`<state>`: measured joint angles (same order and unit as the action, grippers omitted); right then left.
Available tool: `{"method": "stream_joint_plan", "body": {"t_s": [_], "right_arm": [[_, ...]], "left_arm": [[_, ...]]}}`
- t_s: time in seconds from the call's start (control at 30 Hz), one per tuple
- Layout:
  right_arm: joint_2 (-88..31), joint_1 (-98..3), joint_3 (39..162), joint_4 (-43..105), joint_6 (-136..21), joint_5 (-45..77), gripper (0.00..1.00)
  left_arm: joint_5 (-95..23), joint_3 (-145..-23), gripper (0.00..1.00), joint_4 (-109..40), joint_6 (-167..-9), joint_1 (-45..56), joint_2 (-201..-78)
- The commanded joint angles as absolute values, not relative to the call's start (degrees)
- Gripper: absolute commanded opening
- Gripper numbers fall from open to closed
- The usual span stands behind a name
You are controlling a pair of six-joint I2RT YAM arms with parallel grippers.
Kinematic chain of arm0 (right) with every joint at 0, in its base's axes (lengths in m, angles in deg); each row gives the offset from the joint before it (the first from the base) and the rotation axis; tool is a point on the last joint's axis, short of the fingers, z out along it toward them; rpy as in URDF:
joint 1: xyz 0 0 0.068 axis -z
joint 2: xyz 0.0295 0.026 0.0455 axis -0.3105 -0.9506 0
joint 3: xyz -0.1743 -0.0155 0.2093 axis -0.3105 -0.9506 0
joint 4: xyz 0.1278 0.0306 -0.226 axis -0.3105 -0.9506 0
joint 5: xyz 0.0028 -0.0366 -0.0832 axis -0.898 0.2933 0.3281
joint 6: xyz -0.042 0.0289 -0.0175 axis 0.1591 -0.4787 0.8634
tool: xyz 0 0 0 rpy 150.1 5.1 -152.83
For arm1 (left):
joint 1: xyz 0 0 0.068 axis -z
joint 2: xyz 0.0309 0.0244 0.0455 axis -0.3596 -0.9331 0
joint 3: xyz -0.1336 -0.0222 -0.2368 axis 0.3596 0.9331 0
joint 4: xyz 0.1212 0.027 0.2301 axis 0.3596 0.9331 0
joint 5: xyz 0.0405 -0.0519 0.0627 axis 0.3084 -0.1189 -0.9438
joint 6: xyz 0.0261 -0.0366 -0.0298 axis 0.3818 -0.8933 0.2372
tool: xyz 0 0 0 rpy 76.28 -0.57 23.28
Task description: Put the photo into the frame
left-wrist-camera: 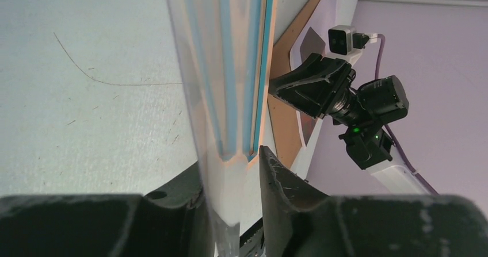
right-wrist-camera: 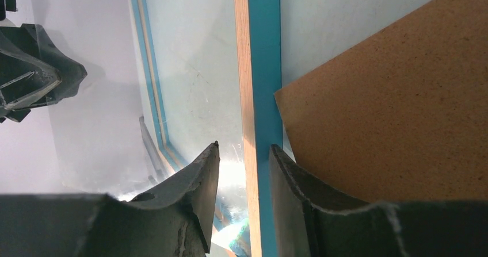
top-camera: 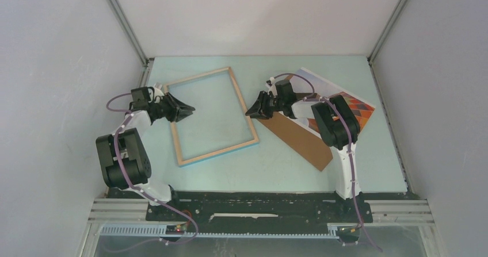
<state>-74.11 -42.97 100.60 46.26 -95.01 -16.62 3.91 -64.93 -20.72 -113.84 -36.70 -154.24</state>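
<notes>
Left end effector (top-camera: 189,108), top view: reaches over the left rail of the frame (top-camera: 198,77), tips pointing into its opening; from above I cannot tell how its fingers stand.
Right end effector (top-camera: 252,112), top view: at the frame's right rail, facing the other across the opening.
Frame, top view: on the pale bench (top-camera: 288,173), left of centre and turned a little askew. Light wood shows, with a teal line along the near rail.
Photo (top-camera: 355,103), top view: far right of the bench, well apart from the frame, orange-red print facing up, partly hidden by the right arm (top-camera: 336,125).
Board, top view: the brown backing board (top-camera: 302,142) slants between the frame's right rail and the photo, one corner just beside the right end effector.
Left wrist view, fingers (left-wrist-camera: 279,179): apart, with the frame's edge running up between them; whether they pinch it or only straddle it cannot be told.
Left wrist view, beyond: the right end effector sits at the frame's far side, with the board's brown edge behind it.
Right wrist view, fingers (right-wrist-camera: 198,179): spread on either side of the teal-and-wood rail. A bright strip of pane (right-wrist-camera: 195,84) shows between one finger and the wood, and the other finger seems to meet the teal face. Gripping or not, I cannot tell.
Right wrist view, board: its corner lies just beside the rail, on the outer side.
Right wrist view, far side: the left end effector is at the opposite rail.
</notes>
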Motion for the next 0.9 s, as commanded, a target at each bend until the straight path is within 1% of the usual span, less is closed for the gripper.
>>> {"method": "stream_joint_plan", "body": {"t_s": [0.0, 0.07, 0.27, 0.43, 0.5, 0.53, 0.67, 0.87], "right_arm": [[-74.3, -43.5, 100.4, 48.0, -95.5, -17.7, 0.44], [-74.2, -43.5, 100.4, 48.0, -95.5, -17.7, 0.44], [-74.3, -43.5, 100.4, 48.2, -95.7, -17.9, 0.44], [-74.3, -43.5, 100.4, 48.3, -95.8, -18.0, 0.44], [-74.4, -43.5, 100.4, 48.4, -95.8, -18.1, 0.44], [-74.3, -43.5, 100.4, 48.4, -95.8, -18.1, 0.44], [-74.4, -43.5, 100.4, 48.4, -95.8, -18.0, 0.44], [-74.3, -43.5, 100.4, 48.2, -95.7, -17.9, 0.44]], "left_arm": [[2.9, -69.9, 0.34, -17.9, -111.4, -36.0, -154.2], [1.7, -70.8, 0.38, -15.7, -109.9, -36.0, -154.2], [-1.4, -71.7, 0.61, -12.6, -108.0, -36.0, -153.1], [-6.5, -73.2, 0.71, -7.8, -105.4, -36.0, -151.9], [-8.6, -73.9, 0.90, -5.7, -104.8, -36.0, -151.5], [-9.7, -74.3, 0.94, -4.8, -104.4, -35.9, -151.2], [-14.0, -75.8, 0.99, -1.7, -103.3, -35.6, -150.6], [-21.2, -79.2, 1.00, 3.7, -101.7, -33.4, -151.4]]}}
